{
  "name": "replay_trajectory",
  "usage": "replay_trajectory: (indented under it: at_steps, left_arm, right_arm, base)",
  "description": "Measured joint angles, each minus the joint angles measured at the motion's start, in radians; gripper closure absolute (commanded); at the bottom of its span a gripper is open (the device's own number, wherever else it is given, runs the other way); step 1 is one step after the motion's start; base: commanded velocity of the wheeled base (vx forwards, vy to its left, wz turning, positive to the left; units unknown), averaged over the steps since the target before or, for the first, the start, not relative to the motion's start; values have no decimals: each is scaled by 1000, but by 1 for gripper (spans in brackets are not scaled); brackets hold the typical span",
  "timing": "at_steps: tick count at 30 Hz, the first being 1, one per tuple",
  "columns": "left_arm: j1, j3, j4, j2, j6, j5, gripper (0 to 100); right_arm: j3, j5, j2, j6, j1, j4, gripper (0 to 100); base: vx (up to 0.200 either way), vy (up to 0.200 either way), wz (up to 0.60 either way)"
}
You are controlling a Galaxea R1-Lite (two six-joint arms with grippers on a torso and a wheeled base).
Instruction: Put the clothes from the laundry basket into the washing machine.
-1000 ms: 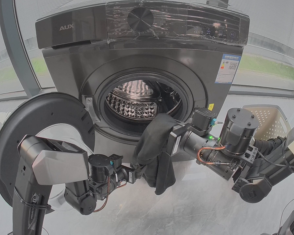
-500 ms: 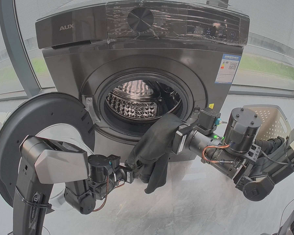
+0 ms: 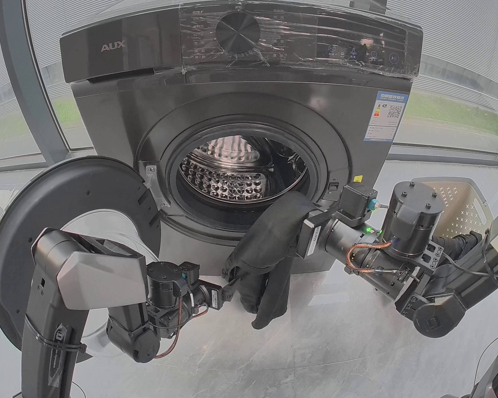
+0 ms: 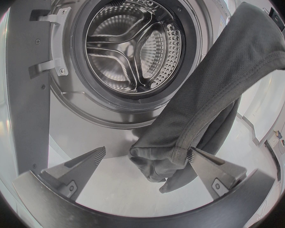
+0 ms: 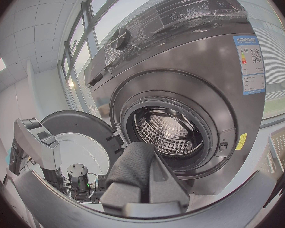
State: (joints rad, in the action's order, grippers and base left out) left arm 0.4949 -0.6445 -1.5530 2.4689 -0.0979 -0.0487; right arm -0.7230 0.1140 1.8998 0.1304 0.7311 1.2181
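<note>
Right gripper (image 3: 301, 233): its fingertips are buried under the dark garment (image 3: 268, 250); in the right wrist view the cloth drapes over one finger.
Drum (image 3: 232, 172): the garment's top fold covers the lower right of the opening.
Laundry basket (image 3: 459, 205): the lower half sits behind the right arm, so I cannot tell what lies inside.
Door (image 3: 66, 205): the lower part is hidden behind the left arm.
Control panel (image 3: 348, 51): the markings under the wrinkled plastic wrap are too small to make out.

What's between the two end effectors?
A dark garment, held up top by the right end effector, drooping to the open left end effector; the head view shows it.
</note>
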Motion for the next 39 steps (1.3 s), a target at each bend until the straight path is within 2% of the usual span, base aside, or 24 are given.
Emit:
replay_trajectory:
  at_steps: [14, 28, 39]
  left_arm:
    - [-17, 7, 0, -1, 0, 0, 0]
    - [16, 15, 0, 0, 0, 3, 0]
    - [13, 27, 0, 17, 0, 12, 0]
  right_arm:
    - [0, 0, 4, -1, -13, 0, 100]
    - [-16, 0, 8, -1, 1, 0, 100]
    - [-36, 0, 8, -2, -1, 0, 100]
  base:
    - [0, 0, 0]
    - [0, 0, 0]
    - [0, 0, 0]
